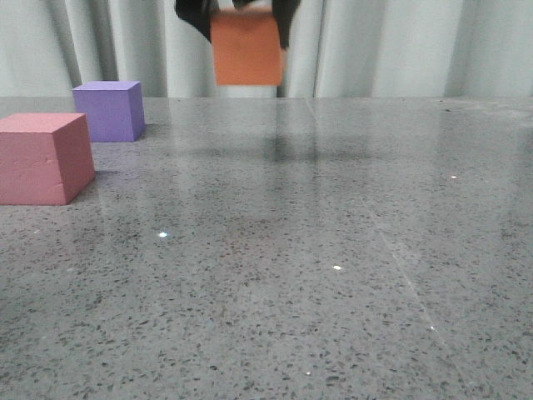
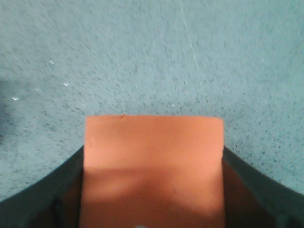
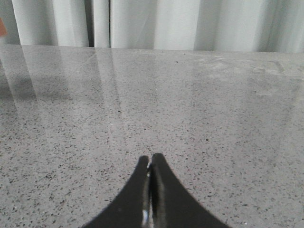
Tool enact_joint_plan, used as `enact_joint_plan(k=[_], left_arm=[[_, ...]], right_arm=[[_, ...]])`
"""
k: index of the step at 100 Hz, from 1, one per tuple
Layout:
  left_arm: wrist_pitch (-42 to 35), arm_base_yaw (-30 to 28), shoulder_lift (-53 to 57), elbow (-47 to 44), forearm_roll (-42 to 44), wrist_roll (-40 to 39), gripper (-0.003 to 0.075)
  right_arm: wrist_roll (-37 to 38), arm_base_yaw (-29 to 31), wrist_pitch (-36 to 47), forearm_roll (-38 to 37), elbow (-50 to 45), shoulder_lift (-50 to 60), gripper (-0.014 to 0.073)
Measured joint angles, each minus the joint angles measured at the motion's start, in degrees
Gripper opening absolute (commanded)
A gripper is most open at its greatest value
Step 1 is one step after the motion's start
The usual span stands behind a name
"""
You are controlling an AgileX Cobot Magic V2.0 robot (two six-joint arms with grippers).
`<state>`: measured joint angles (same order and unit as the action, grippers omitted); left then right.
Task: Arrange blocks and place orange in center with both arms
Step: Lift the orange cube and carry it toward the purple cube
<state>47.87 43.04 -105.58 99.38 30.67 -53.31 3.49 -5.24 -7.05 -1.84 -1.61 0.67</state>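
Left gripper [image 2: 152, 199] clamped on orange [image 1: 246, 47], carried high over far centre of table [image 1: 333, 275], well right of purple [image 1: 109, 110] and pink [image 1: 43, 157] at left; right gripper [image 3: 150, 190] fingers together, empty.

Orange cube [image 1: 246, 47] off table, high at back centre, slightly tilted, clamped on both sides by left gripper [image 1: 245, 21]; flat face fills lower middle of left wrist view. Pink-red cube [image 1: 43, 157] on table at near left, upright. Purple cube [image 1: 109, 110] just behind it, apart, upright. Right gripper [image 3: 150, 166] pressed closed, empty.
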Motion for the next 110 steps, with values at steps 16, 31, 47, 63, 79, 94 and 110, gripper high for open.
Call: enact_joint_plan(k=[16, 31, 47, 63, 79, 94, 110], left_arm=[[0.4, -3.4, 4.1, -3.3, 1.0, -0.3, 0.0256], [0.5, -7.2, 8.8, -8.9, 1.4, 0.4, 0.0256], [-0.5, -10.7, 14.7, -15.3, 1.6, 3.0, 0.0256], [-2.8, -14.6, 18.1, -20.4, 1.6, 4.8, 0.0253], [-5.2, -16.5, 18.6, -23.4, 1.3, 6.9, 0.0252], [-7.2, -17.1, 18.6, -25.1, 0.9, 7.2, 0.0252], [-9.8, -18.2, 18.6, -26.4, -0.3, 7.2, 0.0252]], right_arm=[[0.0, 0.0, 0.0, 0.0, 0.0, 0.0, -0.0067], [0.0, 0.0, 0.0, 0.0, 0.0, 0.0, -0.0067], [0.0, 0.0, 0.0, 0.0, 0.0, 0.0, -0.0067], [0.0, 0.0, 0.0, 0.0, 0.0, 0.0, -0.0067], [0.0, 0.0, 0.0, 0.0, 0.0, 0.0, -0.0067], [0.0, 0.0, 0.0, 0.0, 0.0, 0.0, -0.0067], [0.0, 0.0, 0.0, 0.0, 0.0, 0.0, -0.0067]])
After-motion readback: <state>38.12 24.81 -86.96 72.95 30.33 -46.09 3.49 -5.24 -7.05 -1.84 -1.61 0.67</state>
